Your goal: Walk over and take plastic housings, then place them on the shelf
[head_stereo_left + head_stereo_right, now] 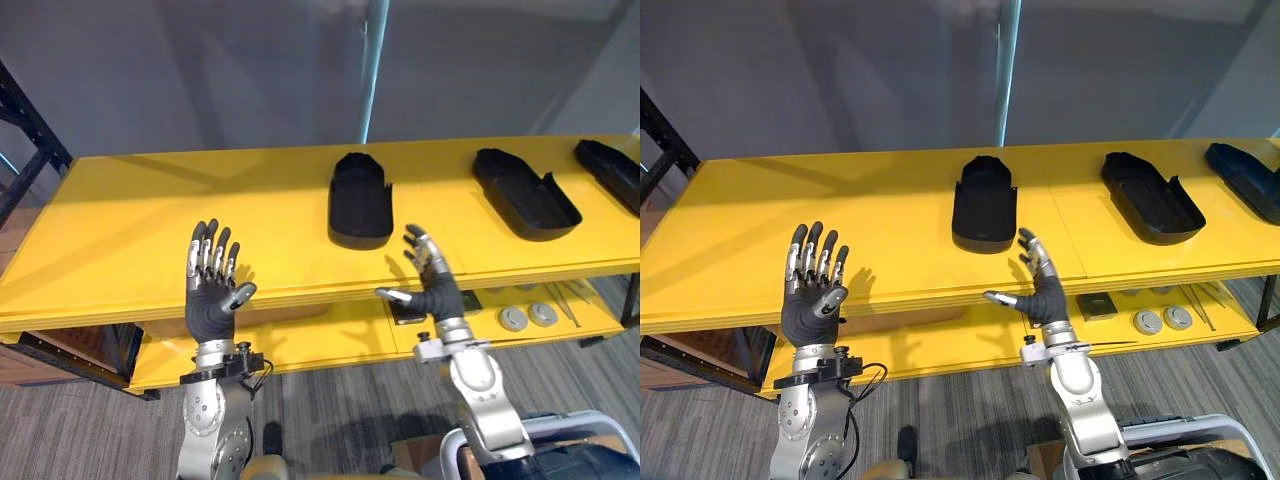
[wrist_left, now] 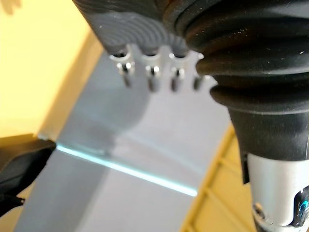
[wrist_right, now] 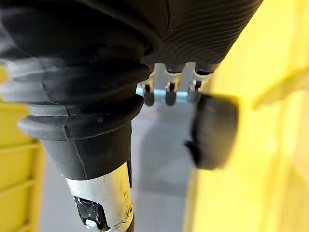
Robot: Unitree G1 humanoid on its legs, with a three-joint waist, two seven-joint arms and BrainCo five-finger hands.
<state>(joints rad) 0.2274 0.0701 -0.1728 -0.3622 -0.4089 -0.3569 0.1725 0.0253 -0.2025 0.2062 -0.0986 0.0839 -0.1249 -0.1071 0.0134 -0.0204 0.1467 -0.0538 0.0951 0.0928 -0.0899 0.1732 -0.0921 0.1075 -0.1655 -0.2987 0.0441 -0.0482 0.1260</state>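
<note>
Left hand (image 1: 210,300) is raised palm inward in front of the yellow shelf's top board (image 1: 150,210), fingers (image 1: 205,250) straight and spread, holding nothing. Right hand (image 1: 437,290) is also raised, fingers (image 1: 425,250) loosely open with the thumb out to the side, holding nothing.

The nearest black plastic housing with one rounded end (image 1: 361,200) lies on the top board just beyond the right fingers and a little to their left, not touching them. It is well apart from the left fingers, off to their right. In the right wrist view it shows as a dark rounded shape (image 3: 215,130) past the fingertips.

A second black tray-like housing (image 1: 525,192) lies hollow side up, farther right of the right fingers. A third black housing (image 1: 612,172) lies at the board's far right end.

The lower yellow shelf board (image 1: 330,335), below the right hand, carries two round grey discs (image 1: 513,318) and a small dark square part (image 1: 1096,304).
</note>
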